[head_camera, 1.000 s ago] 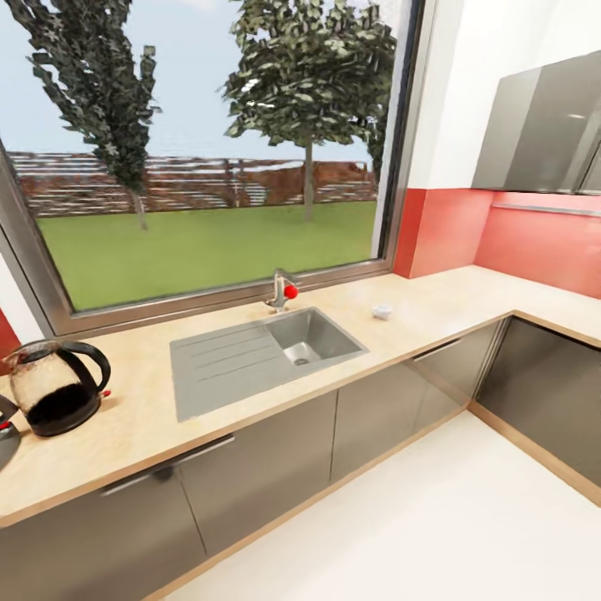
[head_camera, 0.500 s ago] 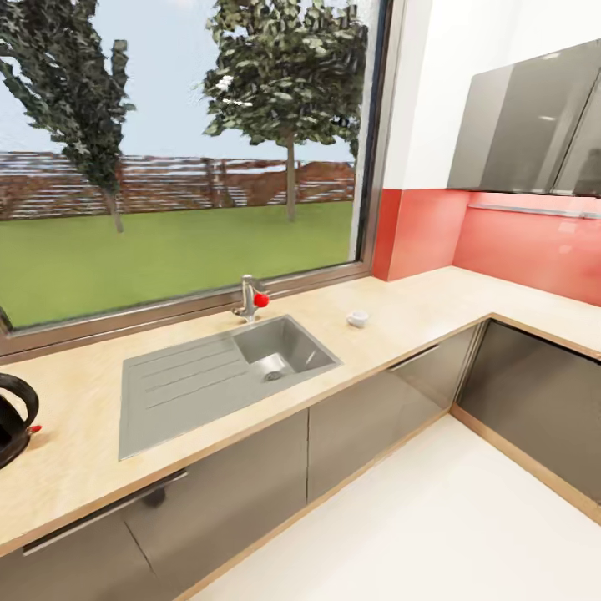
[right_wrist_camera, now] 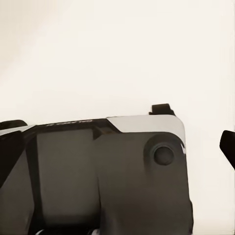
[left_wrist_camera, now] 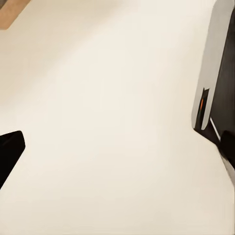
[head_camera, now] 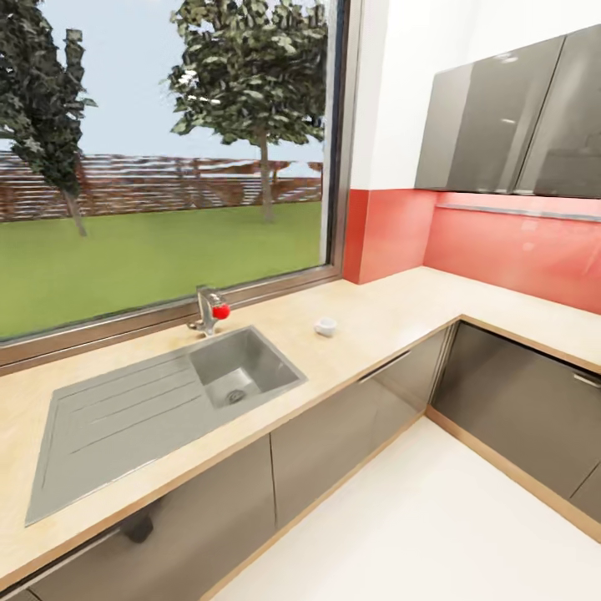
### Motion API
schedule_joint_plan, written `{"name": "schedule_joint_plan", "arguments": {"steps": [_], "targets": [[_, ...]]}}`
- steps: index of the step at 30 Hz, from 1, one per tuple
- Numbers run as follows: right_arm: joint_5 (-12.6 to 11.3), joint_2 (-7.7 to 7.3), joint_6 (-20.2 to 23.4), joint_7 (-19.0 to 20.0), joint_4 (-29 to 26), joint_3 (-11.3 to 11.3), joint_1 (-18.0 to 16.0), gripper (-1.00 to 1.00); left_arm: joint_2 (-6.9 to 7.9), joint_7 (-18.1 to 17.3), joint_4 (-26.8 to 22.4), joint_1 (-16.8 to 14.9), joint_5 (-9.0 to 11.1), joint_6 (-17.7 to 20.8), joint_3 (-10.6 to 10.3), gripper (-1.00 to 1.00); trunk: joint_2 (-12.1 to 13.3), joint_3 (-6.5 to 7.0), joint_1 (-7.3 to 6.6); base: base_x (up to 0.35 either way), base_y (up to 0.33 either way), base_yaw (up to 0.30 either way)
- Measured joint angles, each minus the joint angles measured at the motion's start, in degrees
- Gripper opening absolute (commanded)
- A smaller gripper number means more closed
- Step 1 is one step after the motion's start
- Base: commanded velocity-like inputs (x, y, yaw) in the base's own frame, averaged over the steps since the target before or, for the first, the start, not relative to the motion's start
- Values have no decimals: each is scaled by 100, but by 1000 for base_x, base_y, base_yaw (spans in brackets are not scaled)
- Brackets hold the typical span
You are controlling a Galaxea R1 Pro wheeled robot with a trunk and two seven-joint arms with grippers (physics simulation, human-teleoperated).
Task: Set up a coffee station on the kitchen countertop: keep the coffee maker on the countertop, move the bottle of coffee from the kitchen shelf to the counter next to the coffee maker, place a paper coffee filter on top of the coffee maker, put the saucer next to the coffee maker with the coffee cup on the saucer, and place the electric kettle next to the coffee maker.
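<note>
The kitchen countertop [head_camera: 392, 310] runs under a large window and turns a corner at the right, with a red backsplash [head_camera: 501, 250] behind it. A tiny white cup-shaped thing, seemingly the coffee cup [head_camera: 325, 326], stands alone on the worktop just right of the sink. In the left wrist view my left gripper [left_wrist_camera: 117, 156] hangs open over the cream floor, nothing between its dark fingertips [left_wrist_camera: 10, 152]. The right gripper [right_wrist_camera: 117, 147] is open too, its fingertips [right_wrist_camera: 228, 147] wide apart above my own grey base [right_wrist_camera: 98, 176].
A grey sink with drainer [head_camera: 167, 401] and a tap with a red knob [head_camera: 210, 309] sit in the worktop. Grey wall cabinets [head_camera: 509, 117] hang at the upper right. Grey cabinet fronts [head_camera: 351, 417] line the cream floor [head_camera: 451, 517] on two sides.
The head camera has swung to the right, so the whole scene slid left. The black kettle on the counter passed out of the picture at the left edge.
</note>
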Motion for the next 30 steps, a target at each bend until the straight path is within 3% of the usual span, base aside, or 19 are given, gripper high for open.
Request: {"name": "schedule_joint_plan", "arguments": {"steps": [30], "targets": [[-2,-23,-8,-47,23,12,0,100,-60,0,-5,0,20,-31,8,100,0,0,1,221,-206,0]]}}
